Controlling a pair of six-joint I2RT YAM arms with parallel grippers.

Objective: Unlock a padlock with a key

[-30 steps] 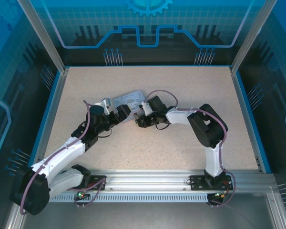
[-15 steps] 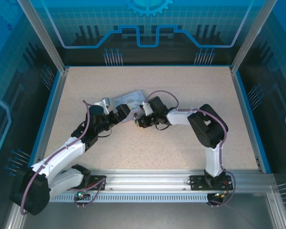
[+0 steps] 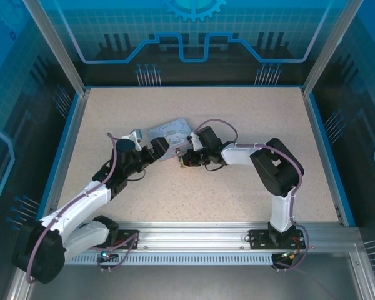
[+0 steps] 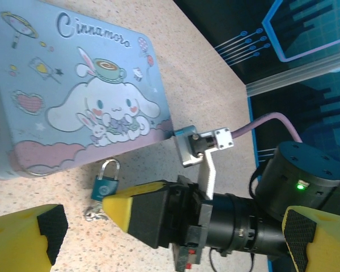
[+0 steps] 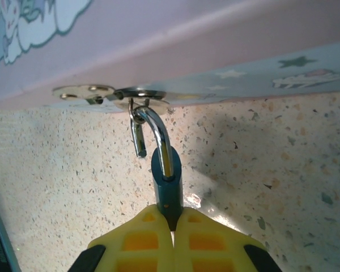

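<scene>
The padlock (image 5: 168,184) is small with a teal body and a silver shackle. My right gripper (image 5: 173,224) is shut just below its body. One shackle leg is out of the body, and the shackle hooks through the hasp ring (image 5: 137,93) of the pale blue tin box (image 4: 73,96). In the left wrist view the padlock (image 4: 105,182) hangs by the box's front edge, with the small silvery key (image 4: 93,214) just under it. My left gripper (image 4: 173,241) is open, its fingers either side of the right gripper. From above, both grippers, left (image 3: 162,150) and right (image 3: 185,160), meet at the box.
The tin box (image 3: 169,132) lies mid-table, lid up, with a cartoon print. Blue rails (image 3: 325,150) border the speckled tabletop (image 3: 237,119). The right arm's purple cable (image 3: 215,124) loops above its wrist.
The right arm has shifted a little to the right and towards the near edge, its gripper shut just below the padlock at the box. The left arm has barely moved.
</scene>
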